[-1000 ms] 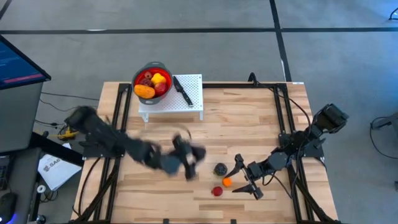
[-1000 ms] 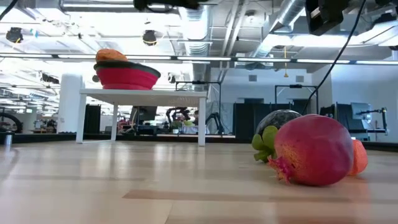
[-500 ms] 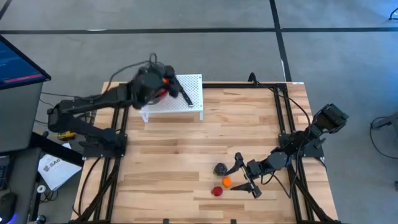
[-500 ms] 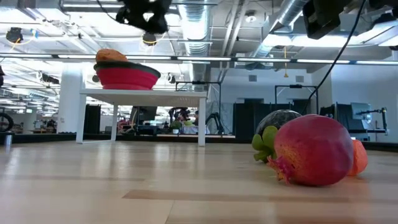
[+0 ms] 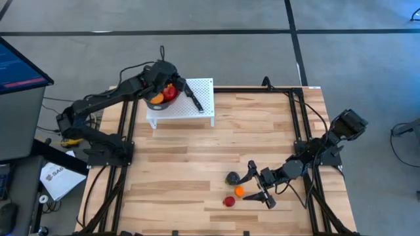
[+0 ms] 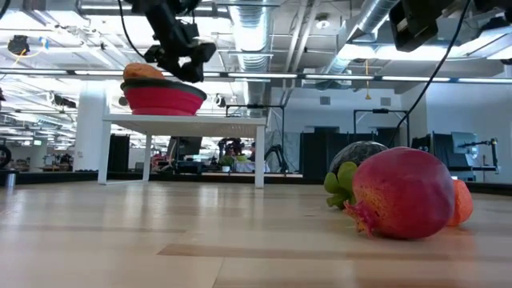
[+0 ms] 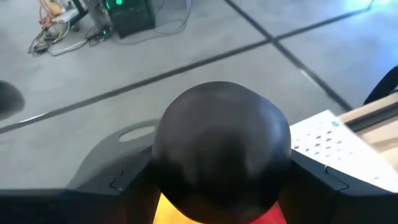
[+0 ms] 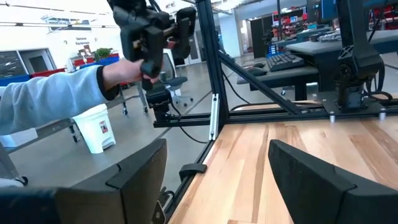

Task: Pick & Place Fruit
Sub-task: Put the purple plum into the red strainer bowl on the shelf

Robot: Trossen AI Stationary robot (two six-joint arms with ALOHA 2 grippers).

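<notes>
Left gripper (image 6: 180,62) hovers above the grey-rimmed red bowl (image 6: 162,99) on the small white stand (image 5: 187,105), far left, pinching a round black toy fruit (image 7: 221,152) — right gripper (image 5: 256,187), fingers spread, rests beside three loose toy fruits (image 5: 232,190), near right.

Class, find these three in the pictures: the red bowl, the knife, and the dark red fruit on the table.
Red bowl (image 6: 162,101), low view, its side wall.
Knife (image 5: 193,96), high view, its handle.
Dark red fruit (image 6: 402,193), low view, its middle.
</notes>
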